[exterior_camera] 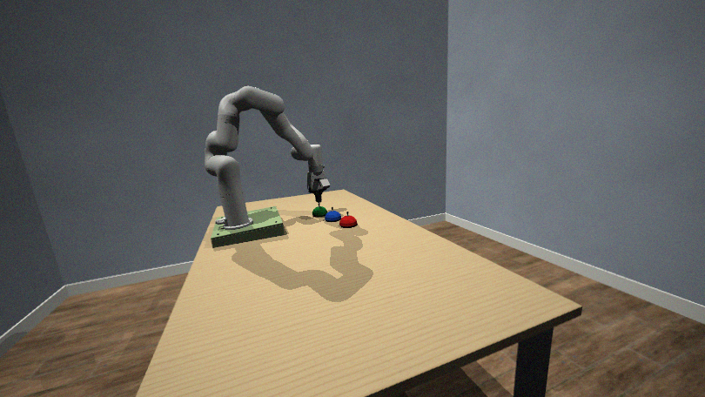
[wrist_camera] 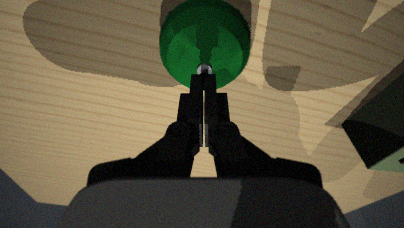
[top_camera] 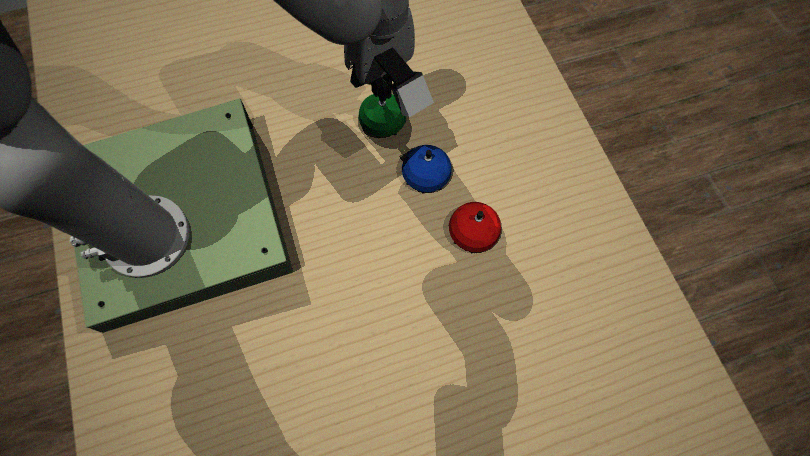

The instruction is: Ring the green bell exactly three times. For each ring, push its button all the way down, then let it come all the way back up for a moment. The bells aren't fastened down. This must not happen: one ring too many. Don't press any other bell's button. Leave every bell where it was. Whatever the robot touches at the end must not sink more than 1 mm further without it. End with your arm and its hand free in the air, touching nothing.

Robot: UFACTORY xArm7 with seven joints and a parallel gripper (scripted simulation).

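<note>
On the wooden table (exterior_camera: 345,315), the red bell (top_camera: 475,227) sits nearest, then the blue bell (top_camera: 426,169), then the green bell (top_camera: 378,120). The gripper (wrist_camera: 203,80), fingers pressed together and empty, points down at the green bell's button (wrist_camera: 203,69).

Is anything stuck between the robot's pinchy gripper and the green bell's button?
Nothing visible is. The shut gripper sits right over the green bell, its fingertips at the little silver button. The blue bell and red bell stand off to the side, out of the way.
</note>
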